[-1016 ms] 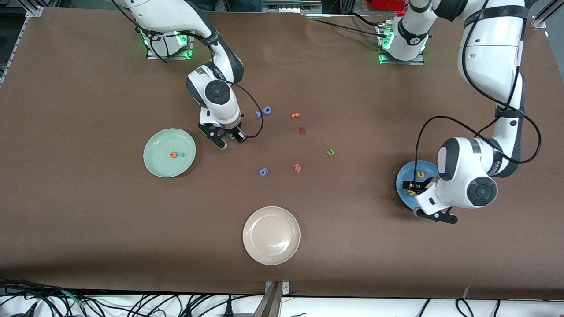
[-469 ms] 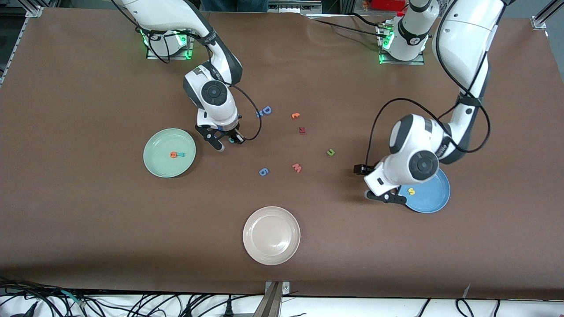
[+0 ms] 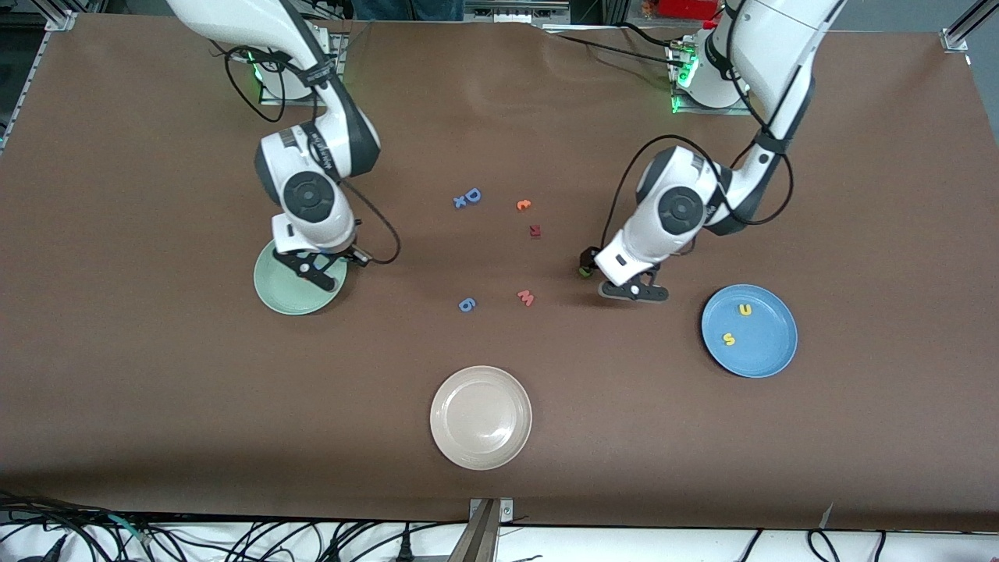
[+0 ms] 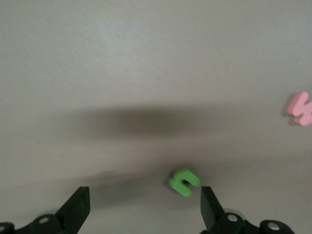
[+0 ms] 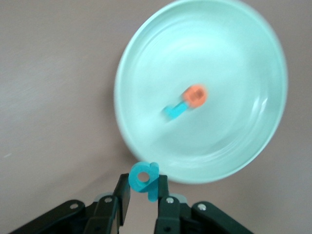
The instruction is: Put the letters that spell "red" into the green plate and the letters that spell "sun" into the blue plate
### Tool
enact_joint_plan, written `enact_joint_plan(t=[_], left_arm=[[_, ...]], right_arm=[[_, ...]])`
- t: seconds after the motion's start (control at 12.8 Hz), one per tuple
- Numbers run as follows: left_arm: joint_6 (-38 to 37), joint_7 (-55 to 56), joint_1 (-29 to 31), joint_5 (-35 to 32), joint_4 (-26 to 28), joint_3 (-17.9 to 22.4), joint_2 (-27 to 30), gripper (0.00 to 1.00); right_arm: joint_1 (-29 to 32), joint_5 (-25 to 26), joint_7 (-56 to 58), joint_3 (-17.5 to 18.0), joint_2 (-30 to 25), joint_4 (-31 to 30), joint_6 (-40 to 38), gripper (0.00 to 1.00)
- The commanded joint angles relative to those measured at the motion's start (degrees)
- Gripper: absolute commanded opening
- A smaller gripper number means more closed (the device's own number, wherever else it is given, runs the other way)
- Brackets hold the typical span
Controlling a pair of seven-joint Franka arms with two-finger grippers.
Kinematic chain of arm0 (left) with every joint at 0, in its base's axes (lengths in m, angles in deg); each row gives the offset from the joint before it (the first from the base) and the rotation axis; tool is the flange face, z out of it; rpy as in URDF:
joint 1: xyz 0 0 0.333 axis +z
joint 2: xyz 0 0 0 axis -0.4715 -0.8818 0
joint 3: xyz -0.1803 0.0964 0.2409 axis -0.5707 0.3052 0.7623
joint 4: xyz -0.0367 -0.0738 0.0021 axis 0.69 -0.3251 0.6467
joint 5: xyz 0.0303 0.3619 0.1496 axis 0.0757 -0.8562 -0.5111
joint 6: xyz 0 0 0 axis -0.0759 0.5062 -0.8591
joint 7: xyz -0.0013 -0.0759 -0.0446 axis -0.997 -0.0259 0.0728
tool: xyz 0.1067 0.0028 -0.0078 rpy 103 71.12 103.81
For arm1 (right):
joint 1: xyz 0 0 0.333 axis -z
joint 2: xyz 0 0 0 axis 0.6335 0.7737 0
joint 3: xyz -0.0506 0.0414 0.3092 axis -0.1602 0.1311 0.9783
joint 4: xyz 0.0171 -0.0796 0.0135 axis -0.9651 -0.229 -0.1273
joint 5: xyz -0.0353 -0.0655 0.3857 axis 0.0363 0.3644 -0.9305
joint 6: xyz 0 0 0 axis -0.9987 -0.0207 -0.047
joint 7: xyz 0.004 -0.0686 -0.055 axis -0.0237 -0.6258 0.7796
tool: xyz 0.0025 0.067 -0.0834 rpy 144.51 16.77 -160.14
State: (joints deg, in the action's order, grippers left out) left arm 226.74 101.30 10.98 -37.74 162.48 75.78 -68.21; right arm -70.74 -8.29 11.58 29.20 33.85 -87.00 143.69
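While right fingers point(image 5: 142, 195) clamp teal "d" point(image 5: 145, 179), green "n" point(image 4: 184, 181) lies between spread left fingers point(image 4: 146, 207).

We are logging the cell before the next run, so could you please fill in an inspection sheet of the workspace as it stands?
Surface: brown table, no spills seen.
Job's things: orange "e" and teal "r" in green plate; yellow "s" and yellow "u" in blue plate; green "n" on the table.
Clutter: cream plate, blue "D", pink "w", several other small letters.
Grippers: right gripper shut on teal "d", over the green plate's rim; left gripper open over the "n".
Cables: bundle along the table's near edge.
Surroundings: a person's legs just beyond the table's far edge.
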Motion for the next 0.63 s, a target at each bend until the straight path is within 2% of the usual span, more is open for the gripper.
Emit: enact_joint_plan(t=[0.0,0.08,0.16,0.31,0.39,0.55], left_arm=[[0.80,8.48,-1.48,-7.02,0.82,0.23,0.55,1.00],[1.32,9.89,-2.00,-8.35,0.55,0.23,0.11,1.00],[1.41,10.95,-2.79,-8.71,0.37,0.31,-0.59,1.00],[2.03,12.45,-3.50,-9.42,0.28,0.32,-1.30,1.00],[2.38,12.98,-3.94,-9.51,-0.50,0.32,-2.17,1.00],[2.64,13.77,-4.64,-9.51,-2.26,0.32,-4.37,0.99]], right_arm=[[-0.04,-0.63,4.57,-1.18,0.50,-1.48,-1.07,0.14],[0.22,-0.63,6.23,-2.14,0.60,-1.57,-1.07,0.15],[0.40,-0.63,7.55,-2.59,0.60,-1.58,-1.07,0.21],[0.40,-0.63,7.83,-2.59,0.16,-1.31,-1.16,0.96],[0.40,-0.63,8.09,-2.85,-0.19,-1.05,-1.16,0.99],[0.31,-0.63,8.27,-2.85,-2.03,-0.18,-1.16,1.00]])
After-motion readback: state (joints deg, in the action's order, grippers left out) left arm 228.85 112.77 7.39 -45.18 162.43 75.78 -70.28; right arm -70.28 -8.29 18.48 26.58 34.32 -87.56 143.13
